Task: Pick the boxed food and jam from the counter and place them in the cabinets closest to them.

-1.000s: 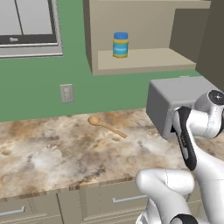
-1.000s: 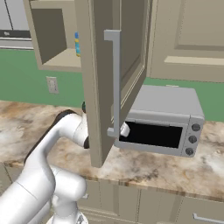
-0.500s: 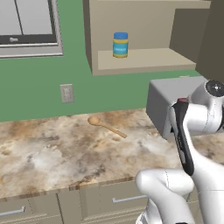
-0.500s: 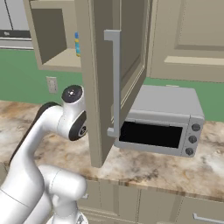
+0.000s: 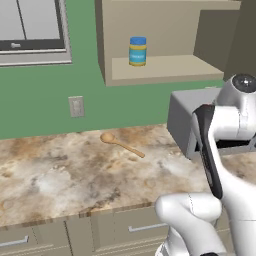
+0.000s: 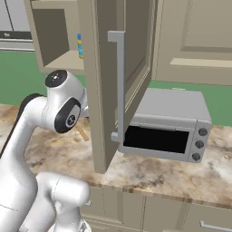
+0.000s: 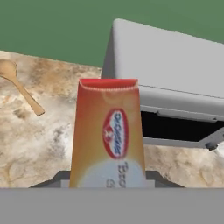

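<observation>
Carton first: the boxed food [image 7: 109, 135], orange-red at the top fading to a whitish base with a red oval logo, stands upright in the closed jaws of the gripper [image 7: 108, 181], held above the counter [image 7: 39, 144]. Beyond it lie a wooden spoon [image 7: 17, 85] and a grey toaster oven [image 7: 170, 74]. Farther up, the cabinets [image 5: 160, 70] hold a blue-lidded, blue-labelled jar [image 5: 137, 51] on the shelf.

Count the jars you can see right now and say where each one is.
1: the blue-lidded jar stands on the open cabinet shelf above the counter. Others may be hidden behind the cabinet door or the arm.
</observation>
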